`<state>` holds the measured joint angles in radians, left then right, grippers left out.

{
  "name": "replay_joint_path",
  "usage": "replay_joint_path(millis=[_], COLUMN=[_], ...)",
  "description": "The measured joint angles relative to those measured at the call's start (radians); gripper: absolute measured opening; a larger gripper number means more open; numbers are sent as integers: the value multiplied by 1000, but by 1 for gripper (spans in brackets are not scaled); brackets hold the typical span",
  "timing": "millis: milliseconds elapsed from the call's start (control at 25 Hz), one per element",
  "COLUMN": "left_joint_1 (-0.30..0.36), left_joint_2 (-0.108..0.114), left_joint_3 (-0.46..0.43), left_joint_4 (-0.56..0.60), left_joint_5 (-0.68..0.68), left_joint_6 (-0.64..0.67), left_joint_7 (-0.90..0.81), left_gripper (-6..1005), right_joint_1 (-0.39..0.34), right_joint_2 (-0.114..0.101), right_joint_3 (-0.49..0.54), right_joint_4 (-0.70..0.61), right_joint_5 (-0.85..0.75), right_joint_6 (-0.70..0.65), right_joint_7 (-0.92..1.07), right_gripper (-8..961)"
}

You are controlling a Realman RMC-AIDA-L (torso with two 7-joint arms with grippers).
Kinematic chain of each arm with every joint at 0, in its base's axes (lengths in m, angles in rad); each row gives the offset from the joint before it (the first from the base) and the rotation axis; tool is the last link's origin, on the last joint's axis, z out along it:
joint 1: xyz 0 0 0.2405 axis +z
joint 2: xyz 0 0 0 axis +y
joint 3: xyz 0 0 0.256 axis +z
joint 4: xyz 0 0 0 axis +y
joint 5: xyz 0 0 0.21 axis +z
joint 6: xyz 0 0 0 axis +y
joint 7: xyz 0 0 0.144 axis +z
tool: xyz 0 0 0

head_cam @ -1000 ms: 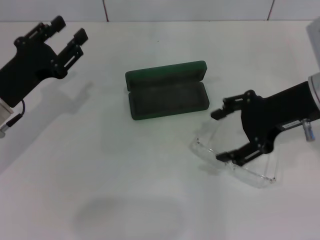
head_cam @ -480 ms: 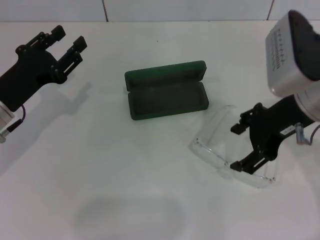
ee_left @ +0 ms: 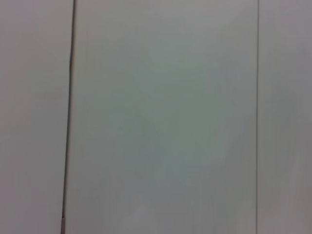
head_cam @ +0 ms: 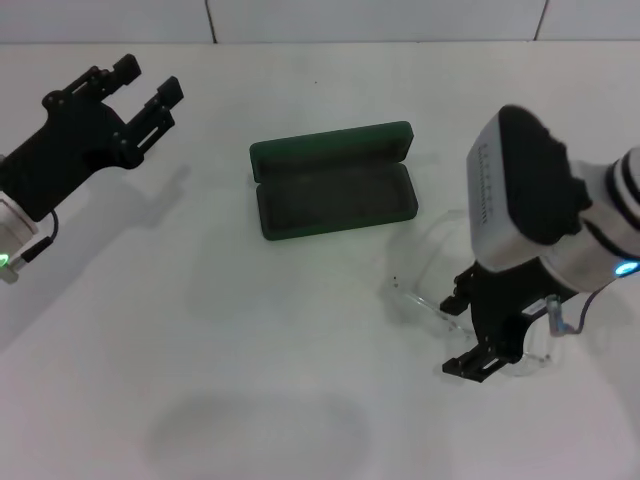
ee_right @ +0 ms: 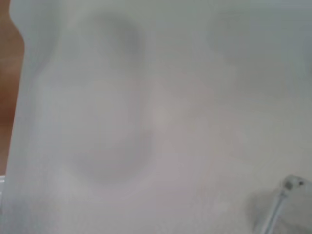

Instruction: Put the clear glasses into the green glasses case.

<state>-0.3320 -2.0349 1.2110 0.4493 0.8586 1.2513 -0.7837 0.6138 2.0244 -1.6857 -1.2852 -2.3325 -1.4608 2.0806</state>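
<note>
Head view: green glasses case [head_cam: 334,180] lying open at mid tabletop [head_cam: 230,340], lid hinged back toward the far side, dark lining facing up, nothing inside. Plenty of bare white surface in front of the case and to its left; far tabletop edge meeting a tiled wall behind. Clear glasses [head_cam: 440,300] resting on the tabletop to the right of and nearer than the case, apart from it, partly hidden under the right arm. Right tool [head_cam: 478,332] poised over the glasses, fingers spread to either side of the frame, not yet clenched. Left tool [head_cam: 145,85] raised at the far left, fingers released and apart, gripping nothing, well clear of the case.

Compared with half a second ago: right wrist swung over and down onto the glasses, white housing now covering more of them; left arm shifted only slightly; case unmoved.

Right wrist view: blurred tabletop, one clear corner of the glasses [ee_right: 285,207]. No legible lettering anywhere.
</note>
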Motion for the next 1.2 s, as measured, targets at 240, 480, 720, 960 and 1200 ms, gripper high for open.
replay_joint_path(millis=[240, 480, 720, 960, 1200], left_joint_1=[-6, -3, 1, 3, 1], left_joint_2=[-2, -2, -4, -8, -32], left_joint_3=[-3, -3, -2, -2, -5], left_joint_4=[-2, -2, -3, -19, -38], left_joint_5=[2, 2, 2, 2, -6], left_joint_6=[-2, -2, -2, -2, 2], left_joint_7=[2, 3, 3, 4, 0], left_gripper=[573, 573, 574, 574, 574], right_joint_1=[28, 34, 32, 19, -40], right_joint_2=[2, 2, 2, 0, -5], right_joint_3=[-49, -57, -57, -25, 181], right_joint_4=[74, 78, 77, 76, 81], right_joint_5=[-1, 6, 8, 10, 140], right_joint_6=[47, 82, 92, 103, 29], right_joint_7=[-3, -6, -12, -47, -257], right_gripper=[661, 485, 263, 228, 207])
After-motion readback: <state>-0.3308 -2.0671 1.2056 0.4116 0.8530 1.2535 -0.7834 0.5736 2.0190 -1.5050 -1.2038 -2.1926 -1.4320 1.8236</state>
